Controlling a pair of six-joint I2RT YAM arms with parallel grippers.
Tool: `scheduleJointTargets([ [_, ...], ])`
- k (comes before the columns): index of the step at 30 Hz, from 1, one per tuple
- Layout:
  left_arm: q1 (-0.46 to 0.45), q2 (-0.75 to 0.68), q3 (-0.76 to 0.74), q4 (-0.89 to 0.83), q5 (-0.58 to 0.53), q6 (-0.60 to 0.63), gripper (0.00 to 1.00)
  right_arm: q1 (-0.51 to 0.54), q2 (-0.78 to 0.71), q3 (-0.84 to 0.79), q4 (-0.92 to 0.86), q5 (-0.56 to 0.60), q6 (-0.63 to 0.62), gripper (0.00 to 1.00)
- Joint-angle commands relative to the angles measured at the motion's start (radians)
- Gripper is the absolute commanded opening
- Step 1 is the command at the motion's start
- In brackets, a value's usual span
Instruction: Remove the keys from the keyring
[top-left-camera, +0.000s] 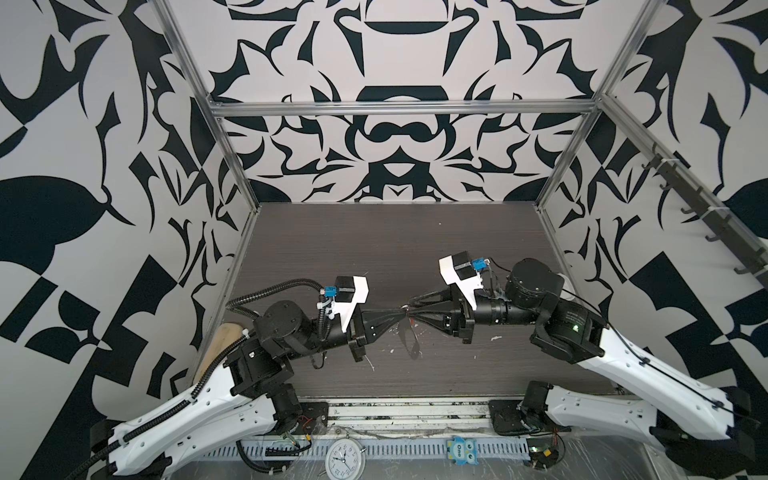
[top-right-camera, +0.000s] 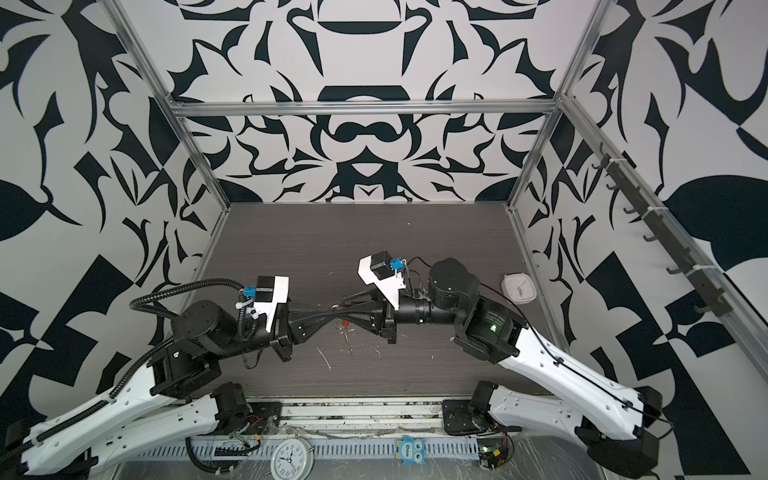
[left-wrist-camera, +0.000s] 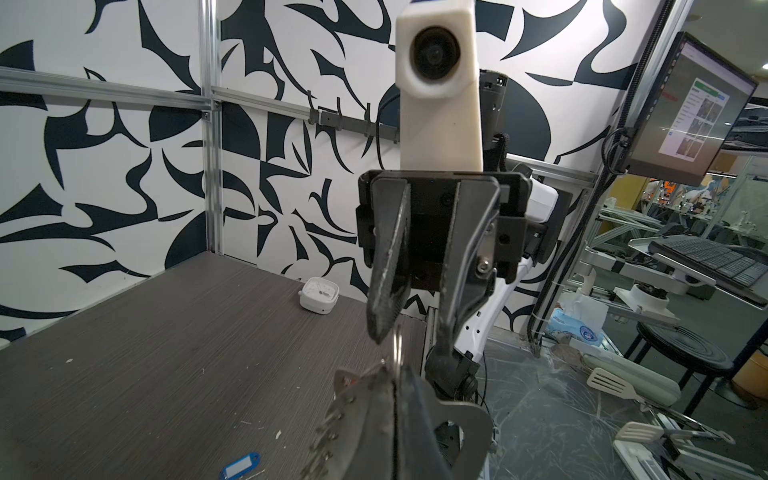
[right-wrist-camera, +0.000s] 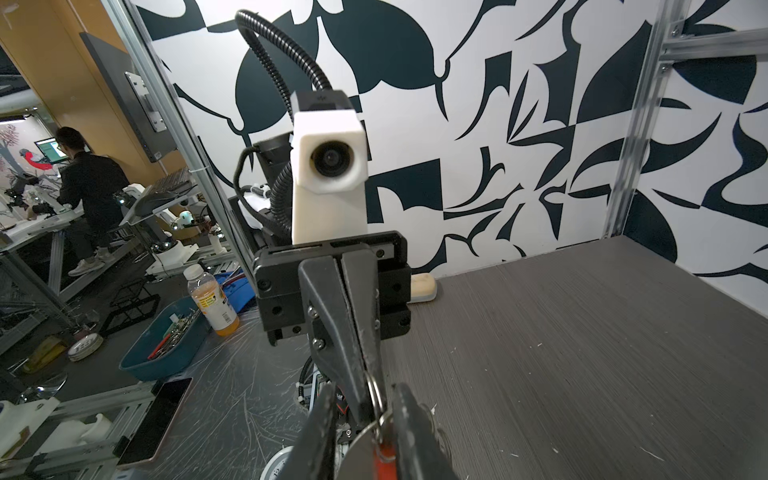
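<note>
Above the dark wood-grain table (top-left-camera: 374, 249), the left gripper (right-wrist-camera: 363, 374) pinches the keyring (right-wrist-camera: 376, 395) with jaws closed. The right gripper (left-wrist-camera: 411, 345) straddles that ring and the dangling red key (right-wrist-camera: 384, 455), jaws apart. On the tabletop lies the blue key (left-wrist-camera: 241, 465).

A: What colour are the walls (top-left-camera: 395, 174)?
B: White, covered in big black leaf and blade shapes. The table (top-left-camera: 374, 249) is dark grey-brown with a fine straight grain, flecked with white scuffs.
A: And the keys?
B: The blue key (left-wrist-camera: 240, 464) has a white label window, and the red key (right-wrist-camera: 384, 456) is plain red. The keyring (right-wrist-camera: 377, 392) is silvery.
A: The arms?
B: The left arm (top-left-camera: 195, 399) and the right arm (top-left-camera: 648, 374) match: white shells, black joints. The small clock (left-wrist-camera: 319, 294) is white.
</note>
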Motion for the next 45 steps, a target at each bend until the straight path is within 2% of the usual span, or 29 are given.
scheduleJointTargets([
  [1, 0.001, -0.019, -0.005, 0.053, -0.009, 0.005, 0.0, -0.005, 0.002, 0.03, 0.032, -0.015, 0.008, 0.24],
  [9, 0.001, -0.013, -0.003, 0.051, -0.017, 0.001, 0.0, -0.005, 0.006, 0.028, 0.039, -0.006, 0.012, 0.01],
  [15, 0.001, -0.014, 0.019, -0.015, -0.079, -0.011, 0.0, -0.009, -0.006, 0.046, -0.017, 0.05, 0.002, 0.0],
  [18, 0.001, -0.038, 0.03, -0.09, -0.142, -0.012, 0.16, -0.019, -0.011, 0.067, -0.097, 0.083, -0.004, 0.0],
  [21, 0.002, -0.058, 0.049, -0.177, -0.19, -0.011, 0.23, -0.023, -0.01, 0.098, -0.191, 0.117, -0.024, 0.0],
  [25, 0.002, -0.053, 0.097, -0.278, -0.195, 0.011, 0.31, -0.03, 0.016, 0.161, -0.327, 0.138, -0.054, 0.0],
  [31, 0.014, 0.044, 0.154, -0.314, -0.03, 0.044, 0.33, -0.03, 0.087, 0.259, -0.494, 0.1, -0.096, 0.0],
  [34, 0.083, 0.092, 0.157, -0.274, 0.145, 0.008, 0.33, -0.031, 0.104, 0.28, -0.524, 0.082, -0.105, 0.0],
  [39, 0.271, 0.13, 0.123, -0.139, 0.399, -0.14, 0.32, -0.03, 0.115, 0.29, -0.54, 0.068, -0.11, 0.0],
  [45, 0.305, 0.174, 0.113, -0.049, 0.55, -0.208, 0.27, -0.031, 0.109, 0.287, -0.533, 0.095, -0.112, 0.0],
])
